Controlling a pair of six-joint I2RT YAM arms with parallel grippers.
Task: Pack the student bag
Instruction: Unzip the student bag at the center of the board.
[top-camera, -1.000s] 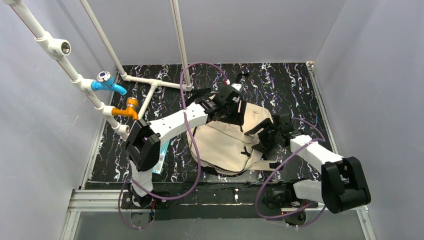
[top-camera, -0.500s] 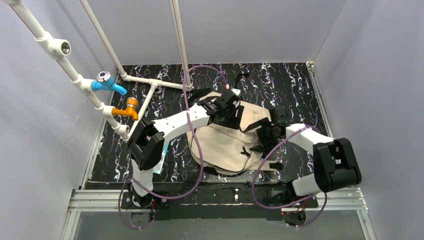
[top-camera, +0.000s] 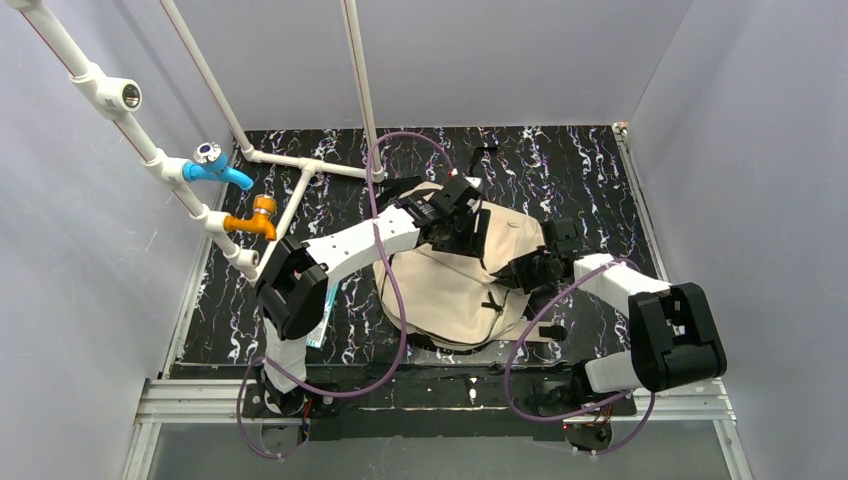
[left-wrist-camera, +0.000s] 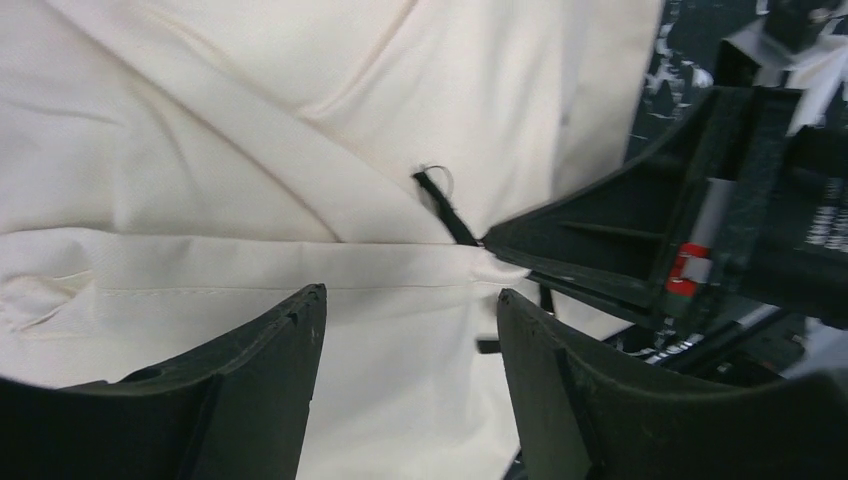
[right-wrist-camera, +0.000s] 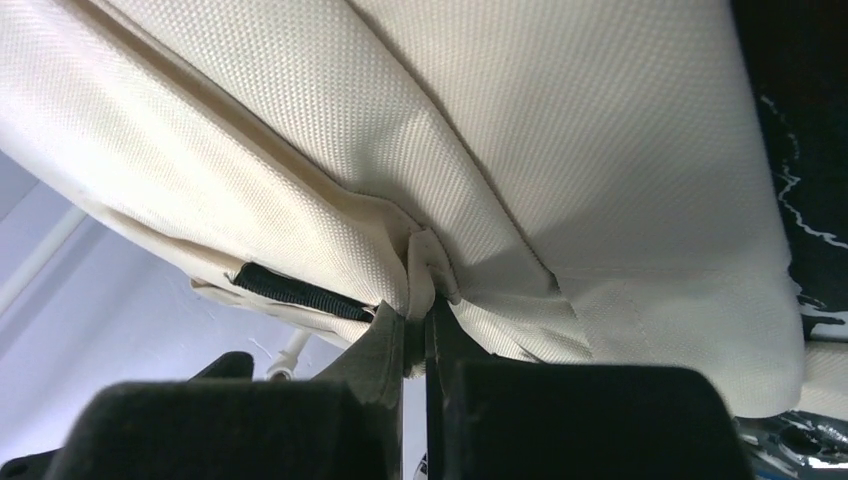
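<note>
Student bag (top-camera: 450, 285) fold, seemingly pinched, right fingers (right-wrist-camera: 388, 345)

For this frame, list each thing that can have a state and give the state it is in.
student bag: lying on the table, one fold of its fabric pinched; zipped or not, cannot tell.
right gripper: shut on a fold of the student bag.
left gripper: open over the bag, gripping nothing.
blue tap: on or off, cannot tell.
orange tap: on or off, cannot tell.
</note>
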